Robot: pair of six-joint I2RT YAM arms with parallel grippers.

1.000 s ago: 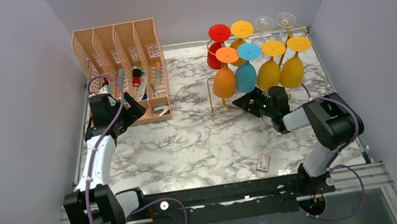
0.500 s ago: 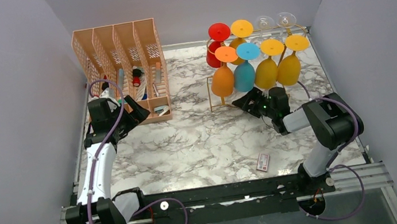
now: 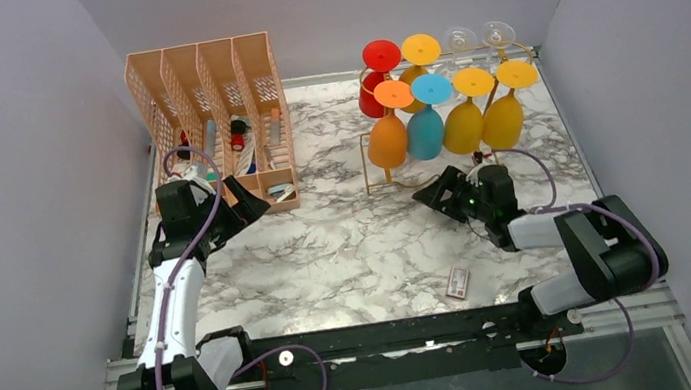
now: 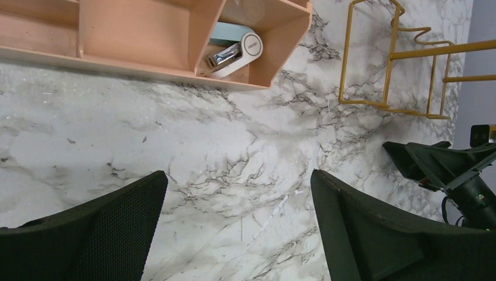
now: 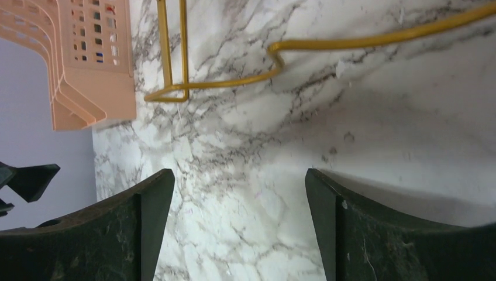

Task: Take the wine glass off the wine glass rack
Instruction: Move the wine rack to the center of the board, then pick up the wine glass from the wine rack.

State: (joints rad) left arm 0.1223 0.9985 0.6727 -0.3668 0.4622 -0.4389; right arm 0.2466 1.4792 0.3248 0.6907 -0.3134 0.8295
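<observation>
Near the rack (image 5: 327, 43), right gripper (image 5: 238, 174) gapes, seemingly empty.

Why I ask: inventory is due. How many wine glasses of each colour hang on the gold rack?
Red glass: 1
Orange glass: 1
Blue glass: 1
Yellow glasses: 3
Clear glasses: 2
Total: 8

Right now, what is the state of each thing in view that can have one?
wine glass rack, standing upright.
wine glasses, all hanging upside down on the rack.
left end effector, open, empty.
right end effector, open, empty, in front of the rack.
file organiser, upright, holding stationery.
stapler, closed, lying in the organiser.
</observation>
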